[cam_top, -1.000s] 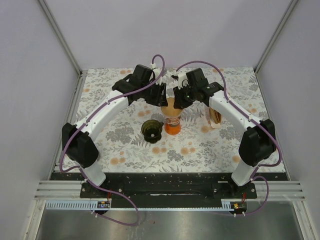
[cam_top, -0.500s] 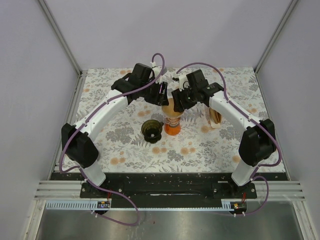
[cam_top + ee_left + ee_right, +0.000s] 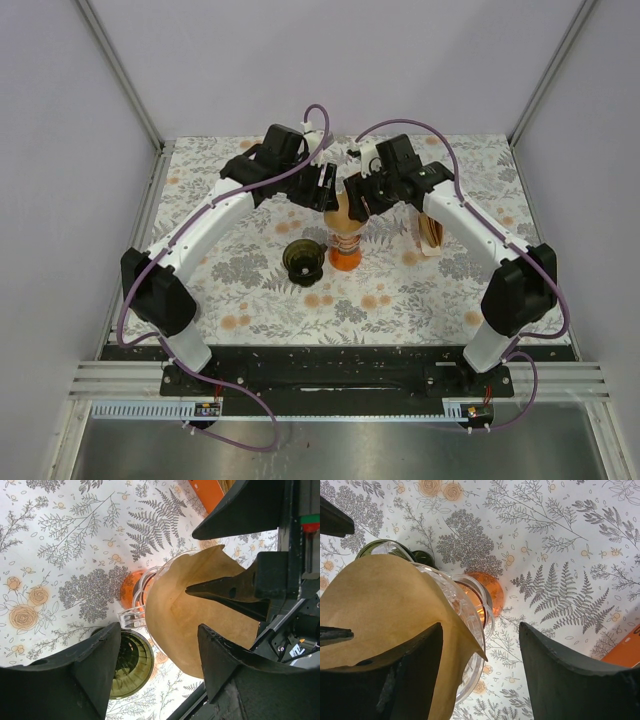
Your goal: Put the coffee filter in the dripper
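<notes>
Top external view shows both arms reaching in over the middle of the bench (image 3: 250, 300), heads nearly meeting above the dripper (image 3: 345, 240). The brown filter (image 3: 342, 208) sits in the dripper's mouth, its paper cone standing well above the glass rim. The dripper rests on an orange base, with a dark green cup (image 3: 302, 260) just beside it on the left. An orange box (image 3: 430, 232) lies off to the right, under the right arm.

From the left wrist, the left tool (image 3: 159, 627) has its jaws spread wide, with the filter (image 3: 200, 615) and the glass dripper (image 3: 134, 616) showing between them. One finger of the right tool pokes over the inside of the paper while the other stays outside it.

From the right wrist, the right tool (image 3: 480, 625) is likewise apart. One jaw is over the filter (image 3: 380, 605), the other is outside the dripper (image 3: 470, 630), and neither is pressed on the paper. The cup's rim (image 3: 382, 547) peeks out behind the paper.
</notes>
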Tool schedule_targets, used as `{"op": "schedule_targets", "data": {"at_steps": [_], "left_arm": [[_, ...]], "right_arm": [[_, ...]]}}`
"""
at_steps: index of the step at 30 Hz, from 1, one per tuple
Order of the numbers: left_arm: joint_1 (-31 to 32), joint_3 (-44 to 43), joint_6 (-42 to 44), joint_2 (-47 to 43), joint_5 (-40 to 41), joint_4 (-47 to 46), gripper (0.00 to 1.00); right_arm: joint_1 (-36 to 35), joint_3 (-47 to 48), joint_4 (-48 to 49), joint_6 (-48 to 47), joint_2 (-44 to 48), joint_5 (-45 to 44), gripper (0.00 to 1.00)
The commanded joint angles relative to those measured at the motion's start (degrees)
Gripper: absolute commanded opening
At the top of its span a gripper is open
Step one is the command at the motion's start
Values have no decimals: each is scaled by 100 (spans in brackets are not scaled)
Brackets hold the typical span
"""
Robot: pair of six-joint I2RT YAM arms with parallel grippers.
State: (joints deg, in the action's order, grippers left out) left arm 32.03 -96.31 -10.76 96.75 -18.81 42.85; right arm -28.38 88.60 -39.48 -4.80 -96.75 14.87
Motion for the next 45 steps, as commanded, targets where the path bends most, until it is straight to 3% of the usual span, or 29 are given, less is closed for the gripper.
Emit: {"op": "schedule_targets", "data": {"at_steps": [1,14,22,26,28,31,41,45], "left_arm": [[5,-335,109,-218,-35,-66,67],[-654,-275,443,-718,-35,144,81],[-1453,367,1391,-1237,-53,706,91],[-2085,718,2269,-1571,-80,1338,94],[-2410,1008,2753,-1764,200,1646,94],[-3130,1648,3211,-2063,746,1727,94],[-5785,2767,4503,-2845,915,1964,93],[-6287,2855,4837,-2925,765,2139,92]], "right_arm": [[26,325,-42,-91,314,-81,71],[17,492,90,128,1008,-186,77],[17,150,134,225,1606,-529,83],[26,-184,151,251,1878,-608,88],[17,-360,125,251,2002,-652,96],[17,-545,125,251,2186,-696,100],[17,-993,64,181,2590,-898,99],[26,-1064,46,163,2784,-969,100]]}}
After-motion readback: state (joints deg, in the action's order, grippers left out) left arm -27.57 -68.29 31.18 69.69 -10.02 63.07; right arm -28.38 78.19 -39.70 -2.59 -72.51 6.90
